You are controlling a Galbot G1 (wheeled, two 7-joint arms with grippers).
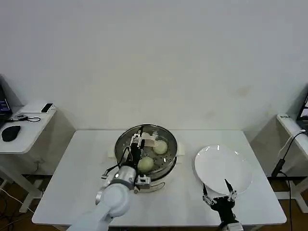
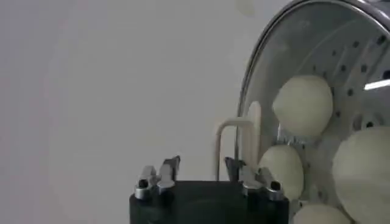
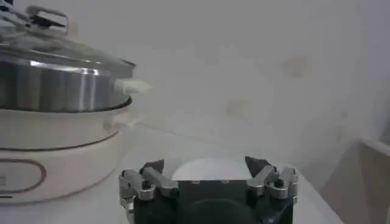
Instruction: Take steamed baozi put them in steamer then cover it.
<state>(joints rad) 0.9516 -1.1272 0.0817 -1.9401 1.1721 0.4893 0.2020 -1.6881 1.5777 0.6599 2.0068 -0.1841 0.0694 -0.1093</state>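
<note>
Cover point(image 1: 146, 153) already sits on the steamer point(image 1: 169, 159), and the left gripper point(image 1: 140, 140) hangs directly over it with its fingers spread apart and holding nothing. In the left wrist view the gripper's point(image 2: 202, 171) two fingertips straddle the pale bar handle point(image 2: 234, 146), so the handle lies between the open jaws. Through the glass, the steamed baozi point(image 2: 303, 105) rest on the perforated tray; four show there. Judging from this, loading and covering look complete, and any remaining move is for the left arm to lift clear. The right gripper point(image 1: 218, 196), also spread and empty, waits at the near edge of the white plate point(image 1: 224, 166), well apart from the steamer. The steamer stands between the left arm and the table point(image 1: 72, 163).
</note>
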